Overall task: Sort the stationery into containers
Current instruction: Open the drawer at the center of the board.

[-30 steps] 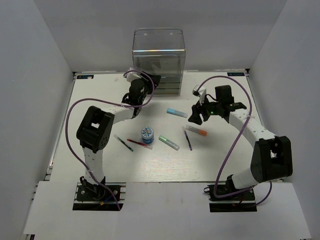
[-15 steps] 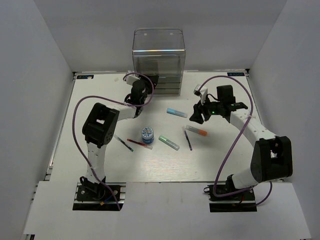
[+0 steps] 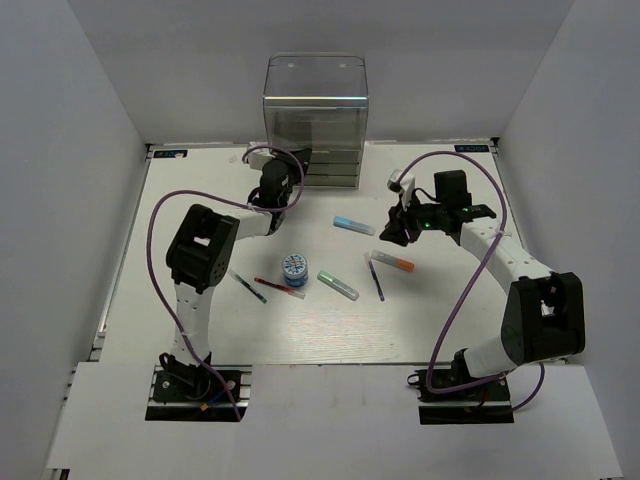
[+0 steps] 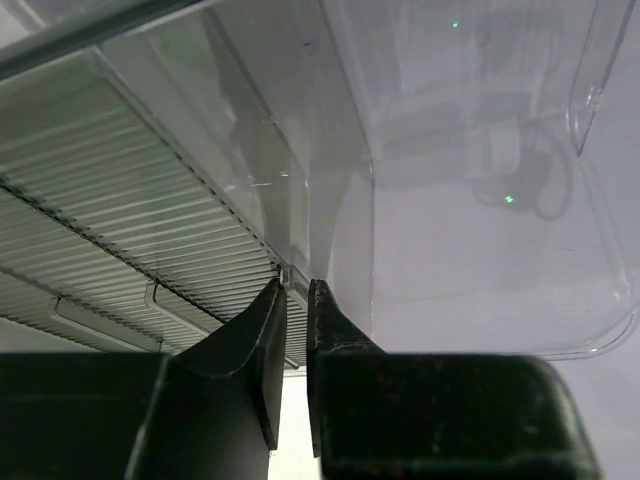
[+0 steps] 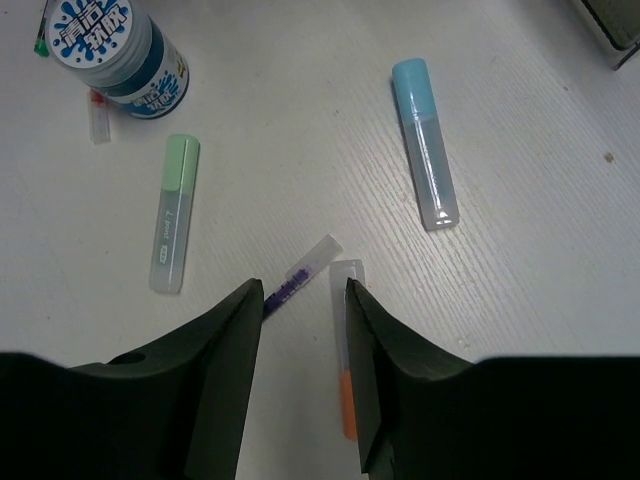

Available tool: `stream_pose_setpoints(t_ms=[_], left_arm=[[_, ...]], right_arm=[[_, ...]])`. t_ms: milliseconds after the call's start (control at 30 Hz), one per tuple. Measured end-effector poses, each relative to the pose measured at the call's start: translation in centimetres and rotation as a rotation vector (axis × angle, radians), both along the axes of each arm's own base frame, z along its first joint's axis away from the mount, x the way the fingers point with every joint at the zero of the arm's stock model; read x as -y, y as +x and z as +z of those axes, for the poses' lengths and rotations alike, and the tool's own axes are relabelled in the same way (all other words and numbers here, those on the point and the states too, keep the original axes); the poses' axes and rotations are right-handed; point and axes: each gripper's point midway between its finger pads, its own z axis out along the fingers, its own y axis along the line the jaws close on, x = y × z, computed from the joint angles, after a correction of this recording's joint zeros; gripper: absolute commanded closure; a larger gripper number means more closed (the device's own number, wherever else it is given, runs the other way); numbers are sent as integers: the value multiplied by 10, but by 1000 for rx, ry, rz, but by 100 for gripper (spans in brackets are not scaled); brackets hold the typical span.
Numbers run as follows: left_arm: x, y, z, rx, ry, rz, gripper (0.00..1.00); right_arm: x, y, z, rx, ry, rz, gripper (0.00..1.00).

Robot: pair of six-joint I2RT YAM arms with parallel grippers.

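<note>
Left tool (image 4: pixel 291 288): jaws almost together, pinching a small clear tab (image 4: pixel 290 272) on the edge of the cabinet's upper lid.
Right tool (image 5: pixel 303 292): jaws apart, holding nothing, hovering above the orange-capped pen (image 5: pixel 347 405) and the dark thin pen (image 5: pixel 300 272).
Stationery: all lies on the counter (image 3: pixel 330 330) in front of the cabinet, none inside it, including the light blue marker (image 5: pixel 425 150) and the blue-and-white jar.
Lid risk: the narrow grip on the slick tab may slip off, or the pull may drag the whole cabinet.
Pen risk: the two pens lie close together, so closing may catch both or flick one away.
</note>
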Motion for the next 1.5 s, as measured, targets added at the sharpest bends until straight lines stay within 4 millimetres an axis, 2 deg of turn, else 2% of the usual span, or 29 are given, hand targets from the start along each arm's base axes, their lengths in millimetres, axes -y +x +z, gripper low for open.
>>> stream_pose_setpoints(t_ms=[67,233,533,633,667,733,767,833,1033,1167,1300,1367,1500], left_arm=[[-1,0,0,7,-16,2,88],[-2,-4,0,27,-45,-5,100],[-3,-14,8,74,-66,-29,100],[-4,-22,18,92,-69,-42,100],[-5,-25,22,101,-69,-46,100],[-6,-29,28,112,-65,-54,100],[-6,-31,32,117,-62,-58,100],[-5,-34,38,129,-57,-68,100],[-5,-39,45,143,-47,-81,100],[-4,-39,45,144,-44,-82,100],[-3,-40,46,146,-43,-91,100],[-2,-40,46,146,-43,-96,100],[-1,-41,47,144,-42,-104,100]], right_arm=[[0,-1,0,1,1,7,59],[-1,-4,-1,12,0,38,59],[-4,-12,-3,35,-6,104,60],[-7,-16,-4,42,-5,134,52],[-9,-18,-3,46,-4,149,43],[-14,-23,-3,54,-5,185,34],[-18,-24,-2,66,-4,208,23],[-28,-26,2,99,-3,261,10],[-62,-32,7,186,20,434,10],[-87,-27,-8,181,17,521,10],[-107,-27,-23,181,4,588,16],[-117,-30,-29,178,-3,620,16],[-142,-27,-34,197,-9,677,18]])
